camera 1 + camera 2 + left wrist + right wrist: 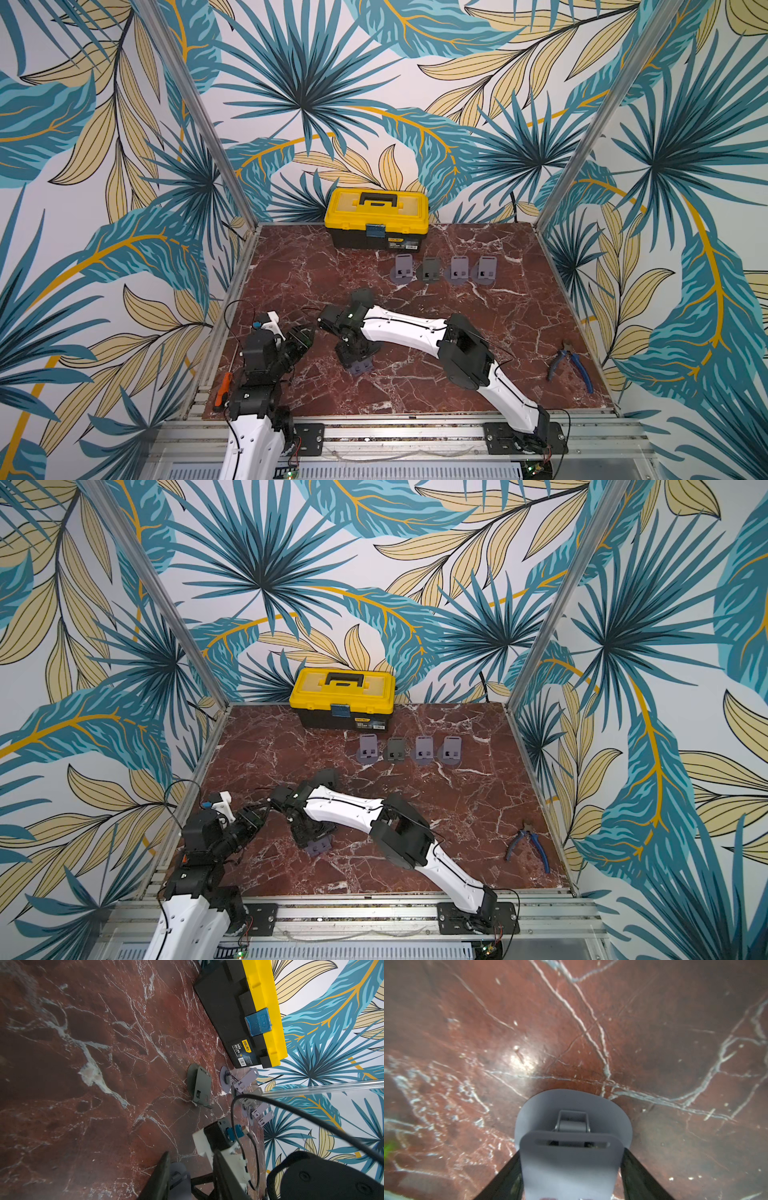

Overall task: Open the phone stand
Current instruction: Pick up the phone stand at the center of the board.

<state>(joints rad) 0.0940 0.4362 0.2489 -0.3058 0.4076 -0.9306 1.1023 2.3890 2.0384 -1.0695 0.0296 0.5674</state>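
The right gripper (356,355) stands over a grey phone stand (360,366), low and centre in both top views on the red marble tabletop (291,270), its jaws open on either side of the stand's plate. Left of it in frame, the left gripper (307,332) hangs with jaws apart, empty.

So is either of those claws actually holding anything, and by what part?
The right gripper holds nothing yet, its jaws open on either side of the grey phone stand's plate; the left gripper holds nothing.
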